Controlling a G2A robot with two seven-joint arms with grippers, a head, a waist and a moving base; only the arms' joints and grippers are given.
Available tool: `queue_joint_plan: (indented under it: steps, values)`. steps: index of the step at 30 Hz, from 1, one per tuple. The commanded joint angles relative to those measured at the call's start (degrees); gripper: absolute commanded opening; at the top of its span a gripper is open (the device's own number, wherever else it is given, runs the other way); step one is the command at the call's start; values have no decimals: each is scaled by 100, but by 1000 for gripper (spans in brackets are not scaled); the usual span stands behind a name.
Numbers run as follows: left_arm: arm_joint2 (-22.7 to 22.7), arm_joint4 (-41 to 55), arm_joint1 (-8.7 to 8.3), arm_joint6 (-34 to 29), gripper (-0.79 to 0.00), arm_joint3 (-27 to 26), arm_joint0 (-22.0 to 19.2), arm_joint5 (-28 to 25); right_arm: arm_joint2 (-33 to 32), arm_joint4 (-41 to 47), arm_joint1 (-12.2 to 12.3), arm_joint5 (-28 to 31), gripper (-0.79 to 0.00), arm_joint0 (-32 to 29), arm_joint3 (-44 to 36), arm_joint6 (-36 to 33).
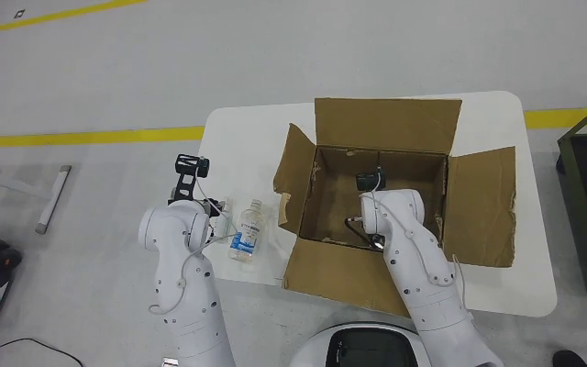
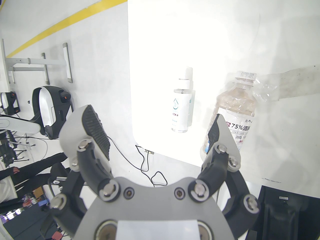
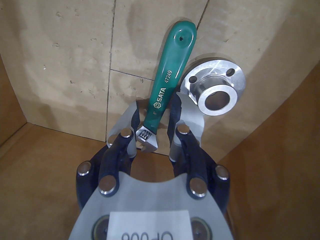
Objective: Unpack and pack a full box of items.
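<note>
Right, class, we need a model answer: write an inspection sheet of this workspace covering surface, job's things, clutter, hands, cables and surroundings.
Surface: white table with rounded corners.
Job's things: open cardboard box on the table; green-handled wrench and metal flange side by side on its floor; clear bottle lying on the table outside the box; spray bottle near it.
Clutter: grubby see-through strip, perhaps tape, by the clear bottle's cap.
Hands: left hand open, by the bottles; right hand inside the box, closing, fingers either side of the wrench handle.
Cables: thin black cable on the floor below the table edge.
Surroundings: yellow line on the floor.
</note>
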State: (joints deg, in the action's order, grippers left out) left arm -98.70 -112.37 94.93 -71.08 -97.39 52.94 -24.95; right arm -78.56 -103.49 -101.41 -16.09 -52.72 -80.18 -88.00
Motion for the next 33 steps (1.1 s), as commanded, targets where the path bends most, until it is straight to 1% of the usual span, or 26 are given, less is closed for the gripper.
queue_joint_plan:
  steps: [1,3,4,14,19,22,27,33]
  values:
    - [0,0,0,0,0,0,0,0,5,-13,-3,-4,-616,2,8,0]
    - [0,0,0,0,0,0,0,0,8,-31,-5,-9,-773,2,12,0]
    - [0,0,0,0,0,0,0,0,8,-33,-6,-14,-785,2,12,0]
    - [0,0,0,0,0,0,0,0,41,6,-24,-1,-785,-88,-252,0]
    - [0,0,0,0,0,0,0,0,46,205,-23,173,-785,-271,-806,29]
    - [0,0,0,0,0,0,0,0,-7,459,-15,310,-785,-436,-1325,75]
    - [0,0,0,0,0,0,0,0,-254,1244,8,576,-785,-733,-2412,168]
    - [0,0,0,0,0,0,0,0,-924,2834,60,880,-785,-1086,-3573,349]
